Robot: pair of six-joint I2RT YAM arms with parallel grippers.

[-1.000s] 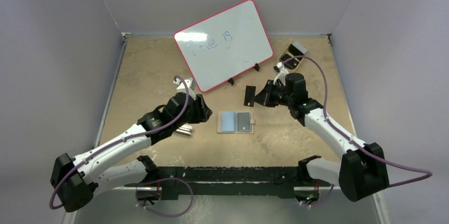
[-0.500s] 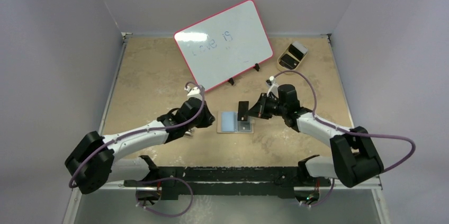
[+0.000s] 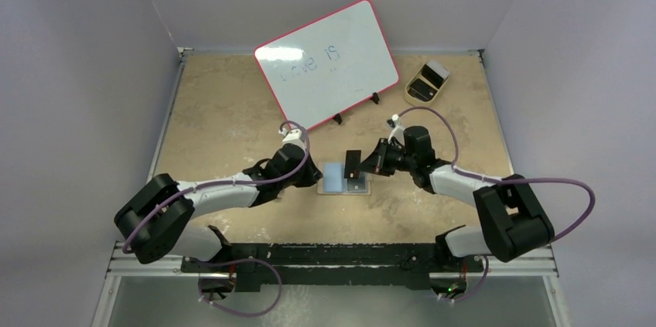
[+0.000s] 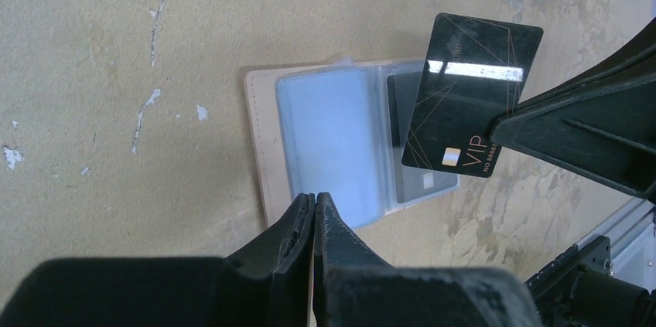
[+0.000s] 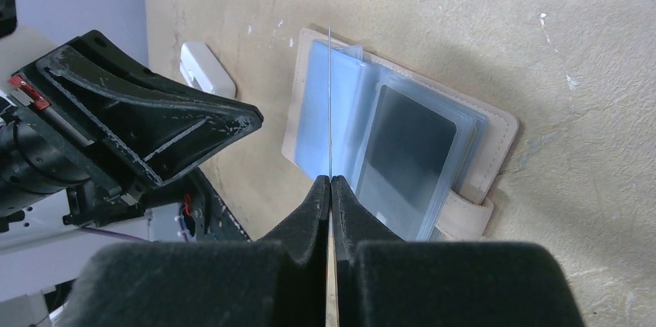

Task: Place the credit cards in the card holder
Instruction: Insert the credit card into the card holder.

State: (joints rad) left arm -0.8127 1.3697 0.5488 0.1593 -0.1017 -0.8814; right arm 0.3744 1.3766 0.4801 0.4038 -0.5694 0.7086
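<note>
Now; right end effector (image 5: 330,184) clamps black credit card (image 4: 472,95) over card holder (image 4: 325,137); left end effector (image 4: 315,202) closed beside it

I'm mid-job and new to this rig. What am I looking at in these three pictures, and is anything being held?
Two robot arms work at a table. The wide picture looks down from above and behind them. The other two come from a camera on each wrist. The card holder lies open on the table, showing its clear sleeves. The right tool is shut on a black card, held over the holder. The left tool is shut, with its tips at the holder's edge. At the back are a whiteboard and a tan tray.
</note>
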